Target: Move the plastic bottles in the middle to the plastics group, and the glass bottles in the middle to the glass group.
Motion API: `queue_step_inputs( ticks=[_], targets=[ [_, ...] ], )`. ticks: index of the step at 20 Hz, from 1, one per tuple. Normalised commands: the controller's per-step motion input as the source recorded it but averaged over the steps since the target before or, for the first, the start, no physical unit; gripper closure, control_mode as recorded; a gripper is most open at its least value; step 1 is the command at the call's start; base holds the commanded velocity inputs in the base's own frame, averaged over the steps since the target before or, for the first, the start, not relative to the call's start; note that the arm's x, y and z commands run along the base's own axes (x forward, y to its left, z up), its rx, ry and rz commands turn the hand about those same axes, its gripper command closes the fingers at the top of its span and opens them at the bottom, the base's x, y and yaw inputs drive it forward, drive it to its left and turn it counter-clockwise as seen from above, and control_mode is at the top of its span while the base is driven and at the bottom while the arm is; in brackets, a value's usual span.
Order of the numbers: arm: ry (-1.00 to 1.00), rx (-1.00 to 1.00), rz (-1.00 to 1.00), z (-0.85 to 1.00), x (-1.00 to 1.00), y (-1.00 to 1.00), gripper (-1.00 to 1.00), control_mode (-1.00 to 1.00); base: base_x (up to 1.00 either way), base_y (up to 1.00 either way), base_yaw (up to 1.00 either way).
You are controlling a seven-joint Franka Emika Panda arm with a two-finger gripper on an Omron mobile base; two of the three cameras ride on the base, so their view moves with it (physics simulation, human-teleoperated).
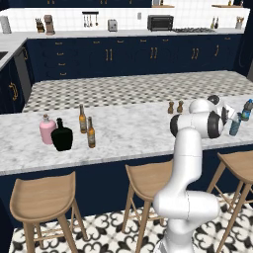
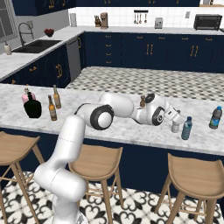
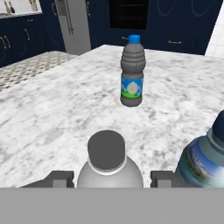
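A small pale grey plastic bottle (image 3: 109, 168) is seen standing upright on the marble surface (image 1: 128, 133), set between the two dark fingertips (image 3: 57, 178) of the end effector (image 2: 175, 123), close beside the two blue-capped bottles of the plastics group. The fingertips stand a little apart from the bottle's shoulders on both sides, with a thin gap visible on each, so the jaws are judged to be opening off it, not clamped.

The release is judged to be the step in hand. It is best finished by widening the jaws evenly and lifting straight up along the bottle's axis, so that the light bottle is not dragged or tipped. The nearer blue-capped bottle (image 2: 187, 128) stands just to one side of the hand and could be clipped by a sideways swing; the farther blue-capped bottle (image 2: 215, 117) stands well clear.

The grey bottle is capped, and no contents can be made out. Both blue-capped bottles are closed, labelled and tinted; whether they are full cannot be told.

At the far end of the surface, the squat black bottle (image 1: 62, 136) and one brown beer bottle (image 1: 91, 133) are grouped near the pink bottle (image 1: 47, 129) and the other brown beer bottle (image 1: 82, 119).
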Motion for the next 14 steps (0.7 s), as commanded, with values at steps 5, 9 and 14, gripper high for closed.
queue_step_inputs(
  ticks=[5,9,14],
  targets=[
    [0.00,0.00,0.00,0.00,0.00,0.00,-1.00,-1.00,0.00,0.00,0.00],
    [0.00,0.00,0.00,0.00,-0.22,0.07,-1.00,-1.00,0.00,0.00,0.00],
    [0.00,0.00,0.00,0.11,-0.13,0.40,-1.00,-1.00,0.00,0.00,0.00]
  ],
)
